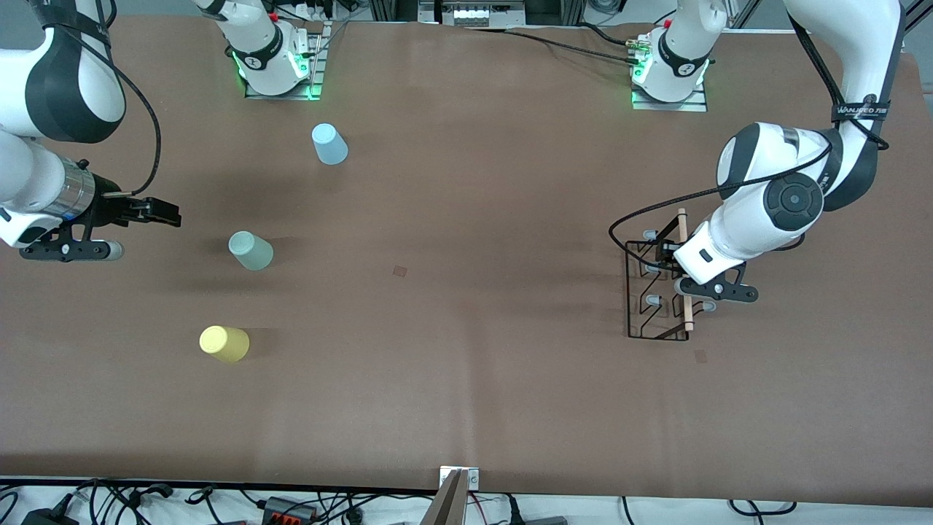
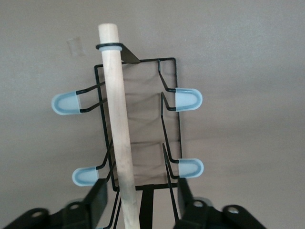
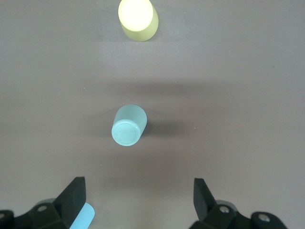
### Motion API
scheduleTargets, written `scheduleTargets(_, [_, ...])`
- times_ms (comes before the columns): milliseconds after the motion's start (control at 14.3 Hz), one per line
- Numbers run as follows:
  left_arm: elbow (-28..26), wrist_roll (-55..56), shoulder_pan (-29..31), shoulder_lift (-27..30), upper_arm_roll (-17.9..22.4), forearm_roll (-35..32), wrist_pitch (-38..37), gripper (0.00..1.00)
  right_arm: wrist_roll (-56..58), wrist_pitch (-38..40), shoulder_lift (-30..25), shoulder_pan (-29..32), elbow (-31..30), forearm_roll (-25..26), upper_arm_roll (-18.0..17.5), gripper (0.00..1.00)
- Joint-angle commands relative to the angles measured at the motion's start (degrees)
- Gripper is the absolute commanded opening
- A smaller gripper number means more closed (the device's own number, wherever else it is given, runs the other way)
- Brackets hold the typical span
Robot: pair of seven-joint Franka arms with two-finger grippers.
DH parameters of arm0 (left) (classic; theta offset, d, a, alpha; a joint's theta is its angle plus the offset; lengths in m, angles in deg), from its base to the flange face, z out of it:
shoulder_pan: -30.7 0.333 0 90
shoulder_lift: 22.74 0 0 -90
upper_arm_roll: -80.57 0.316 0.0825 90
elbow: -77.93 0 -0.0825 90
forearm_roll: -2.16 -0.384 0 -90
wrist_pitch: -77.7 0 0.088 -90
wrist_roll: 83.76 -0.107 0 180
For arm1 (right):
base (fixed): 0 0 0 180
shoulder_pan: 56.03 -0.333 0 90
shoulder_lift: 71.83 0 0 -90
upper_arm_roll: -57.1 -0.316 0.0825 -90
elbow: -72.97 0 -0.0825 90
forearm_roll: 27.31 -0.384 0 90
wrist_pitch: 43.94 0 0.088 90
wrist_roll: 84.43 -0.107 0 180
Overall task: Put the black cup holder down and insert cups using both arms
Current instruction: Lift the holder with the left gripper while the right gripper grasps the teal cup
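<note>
Thin black wire forms the holder (image 1: 656, 292), at the frame's right, topped by a smooth wooden rod (image 2: 119, 133). The left gripper (image 2: 138, 200) straddles the rod, fingers apart. Tapered plastic cups (image 1: 251, 250) dot the frame's left, beside the right gripper (image 3: 138, 195), spread wide.

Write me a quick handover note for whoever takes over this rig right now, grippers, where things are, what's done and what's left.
Left gripper: open, its fingers either side of the black cup holder and its wooden handle; not closed on it. The holder stands at the left arm's end of the table.
Right gripper: open, holding nothing, waiting over the table at the right arm's end, beside the cups.
Cups, all upside down on the table: light blue cup nearest the bases, pale green cup in the middle, yellow cup nearest the front camera.
Done: nothing placed so far.
Left: grasp and place the holder, then hang all three cups on its pegs.
</note>
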Motion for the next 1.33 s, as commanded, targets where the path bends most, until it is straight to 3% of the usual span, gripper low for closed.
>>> scheduleTargets(0, [-2.15,-0.94,0.71,1.02,0.04,-1.32,2.07,0.45,-0.28,-0.2,-0.44,-0.19,-0.03,-0.17,-0.05,1.0])
scheduleTargets(210, [-2.15,-1.64,1.76,0.85,0.03,-1.32,2.16,0.27,-0.02,-0.38,-0.7,-0.19,0.15,-0.17,-0.05,1.0])
scheduleTargets(349, [-1.45,-1.55,2.11,0.05,0.21,-1.24,1.46,0.06,-0.28,-1.25,-0.97,-0.28,0.15,-0.35,-0.05,1.0])
scheduleTargets(419, [-1.28,-1.55,2.29,0.14,0.21,-1.24,0.93,0.01,-0.37,-2.65,-0.88,-0.62,-0.02,-0.35,-0.05,1.0])
scheduleTargets(768, [4.42,-1.38,0.63,0.23,-0.14,-0.54,-6.08,0.01,-0.46,-4.51,-0.35,-0.72,-3.18,-0.35,-0.05,1.0])
scheduleTargets(1257, [14.0,2.21,-8.33,-1.61,-0.14,2.28,-12.6,0.0,-7.49,-9.77,0.96,-3.88,-11.88,0.09,-0.14,1.0])
